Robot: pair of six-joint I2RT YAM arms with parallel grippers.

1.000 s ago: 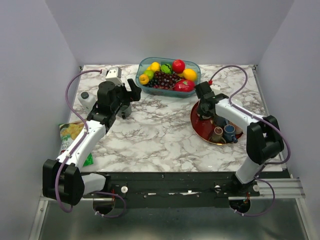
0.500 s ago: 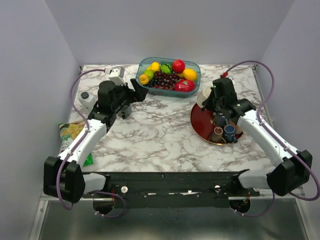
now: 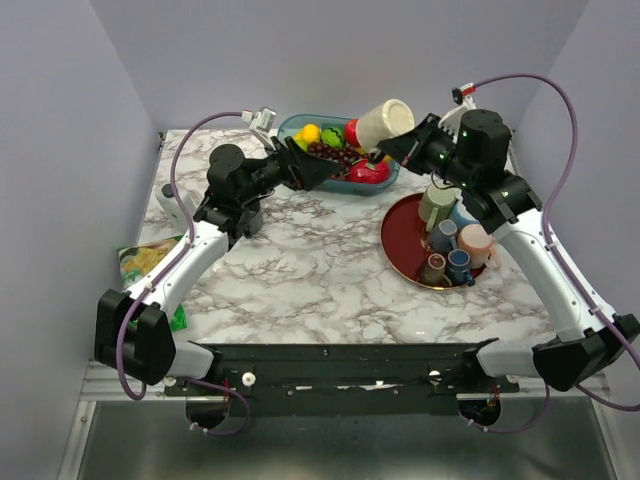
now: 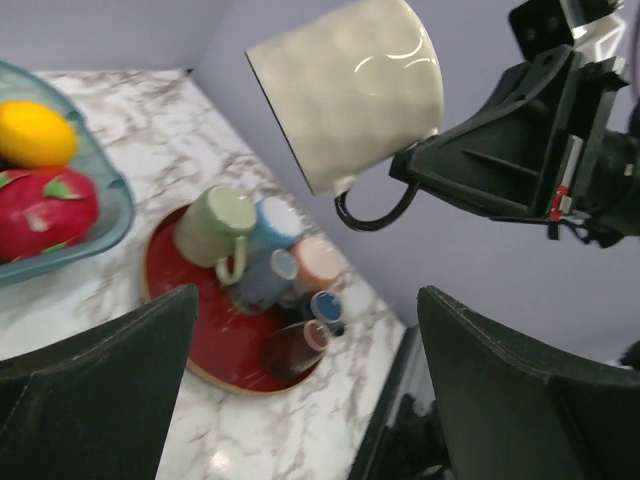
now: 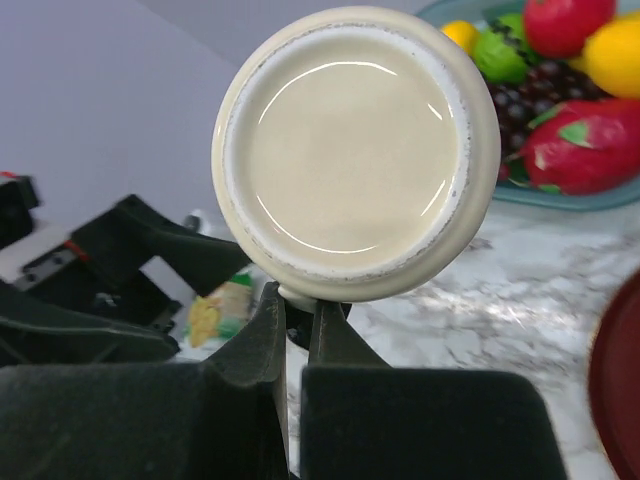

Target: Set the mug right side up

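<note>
A cream mug (image 3: 384, 123) hangs in the air above the fruit bowl, tilted on its side. My right gripper (image 3: 392, 150) is shut on the mug's handle. In the right wrist view the mug's flat bottom (image 5: 352, 152) faces the camera and my right gripper (image 5: 298, 300) pinches the handle. In the left wrist view the mug (image 4: 350, 88) shows at the top, held by the right gripper (image 4: 415, 165). My left gripper (image 3: 320, 168) is open and empty, raised just left of the mug, its fingers (image 4: 95, 395) wide apart.
A red plate (image 3: 400, 245) at the right holds several small cups, including a green one (image 3: 436, 205). A teal bowl (image 3: 295, 127) of fruit stands at the back. A white bottle (image 3: 172, 203) and a snack bag (image 3: 140, 262) lie at the left.
My right gripper lifted the cream mug off the red plate, up and toward the back over the fruit bowl. My left gripper rose and swung right toward the mug.
</note>
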